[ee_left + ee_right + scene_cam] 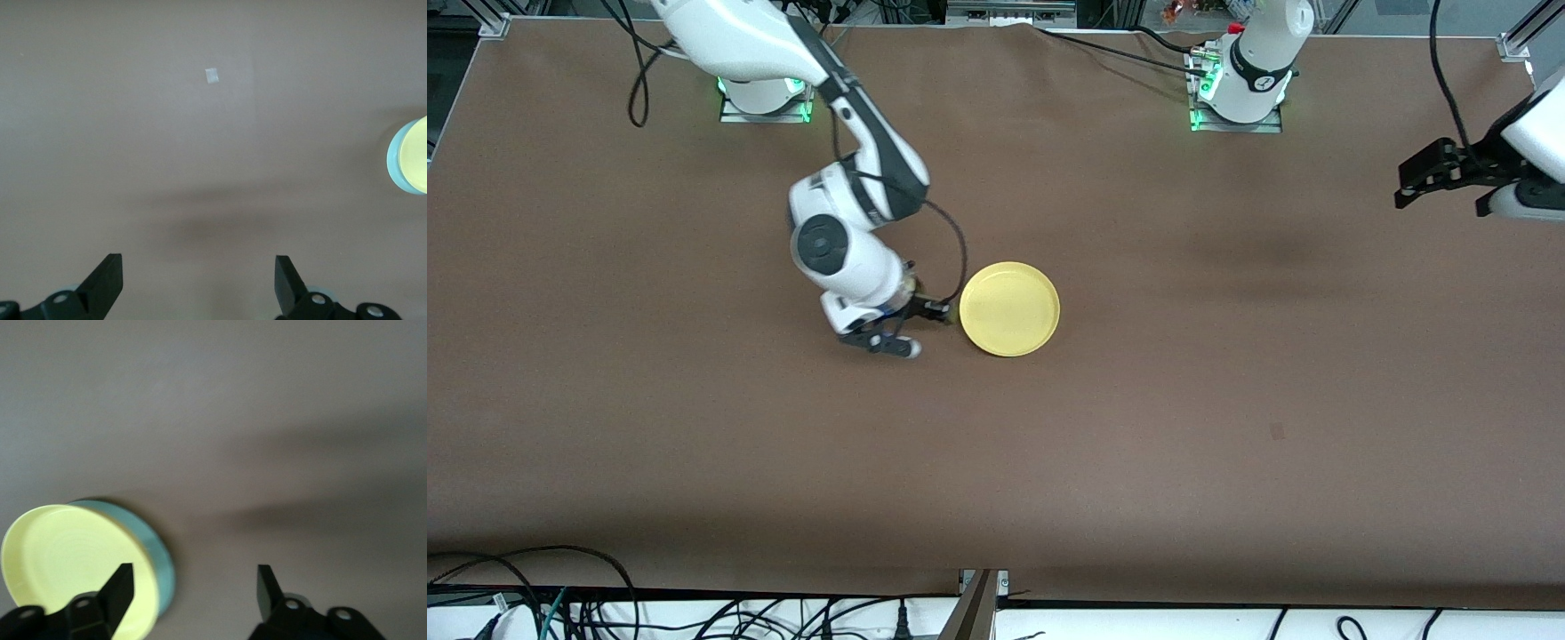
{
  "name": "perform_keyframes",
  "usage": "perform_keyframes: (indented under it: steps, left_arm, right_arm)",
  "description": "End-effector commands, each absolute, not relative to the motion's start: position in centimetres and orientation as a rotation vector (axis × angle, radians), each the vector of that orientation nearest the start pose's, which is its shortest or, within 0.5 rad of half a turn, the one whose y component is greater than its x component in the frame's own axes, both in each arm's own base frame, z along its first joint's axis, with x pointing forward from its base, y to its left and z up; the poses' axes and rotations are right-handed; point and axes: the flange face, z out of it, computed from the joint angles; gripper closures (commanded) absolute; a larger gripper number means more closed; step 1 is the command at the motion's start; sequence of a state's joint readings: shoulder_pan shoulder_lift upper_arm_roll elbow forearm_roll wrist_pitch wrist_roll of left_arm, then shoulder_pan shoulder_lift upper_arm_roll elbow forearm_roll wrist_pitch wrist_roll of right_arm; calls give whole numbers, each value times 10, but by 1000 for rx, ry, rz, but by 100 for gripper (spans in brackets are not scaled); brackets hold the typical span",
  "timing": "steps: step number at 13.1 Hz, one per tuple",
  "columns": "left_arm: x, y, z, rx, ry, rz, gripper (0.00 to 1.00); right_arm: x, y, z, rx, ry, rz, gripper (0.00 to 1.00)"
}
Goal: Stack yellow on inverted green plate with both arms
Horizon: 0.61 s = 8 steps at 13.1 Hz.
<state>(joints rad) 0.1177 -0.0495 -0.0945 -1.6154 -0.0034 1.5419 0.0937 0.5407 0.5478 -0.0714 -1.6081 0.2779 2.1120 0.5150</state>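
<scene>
The yellow [1009, 308] plate sits rim-up on the green plate [159, 550] (only its edge shows). Right gripper [907, 333] beside them, open; left gripper [198, 283] open over bare table.

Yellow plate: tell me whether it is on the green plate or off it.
On it. The round bright yellow plastic plate sits rim-up on the pale mint-green plate, whose edge shows beneath it in both wrist views.

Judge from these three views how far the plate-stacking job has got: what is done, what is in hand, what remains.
Done: the yellow plate sits on the green plate, whose edge shows beneath it in both wrist views. In hand: nothing; the right end effector is open beside the stack, and the left end effector is open over the left arm's end of the table. Remaining: seemingly only retreating.
</scene>
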Motion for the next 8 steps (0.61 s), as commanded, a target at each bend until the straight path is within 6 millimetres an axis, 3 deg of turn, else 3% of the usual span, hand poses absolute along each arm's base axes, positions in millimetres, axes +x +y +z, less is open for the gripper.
perform_keyframes:
  steps: [1,3,5,7,8]
  left_arm:
    - [540,21,630,-3170,169,32,0]
    - [545,22,623,-3173,154,51,0]
    - [544,18,619,-3164,161,84,0]
    - [542,12,621,-3166,179,91,0]
    - [542,12,621,-3170,179,91,0]
  right_arm:
    - [639,250,368,-3032,97,286,0]
    - [654,184,394,-3068,24,328,0]
    - [656,115,423,-3080,-53,379,0]
    - [648,73,448,-3071,-47,424,0]
    - [645,69,465,-3073,-42,416,0]
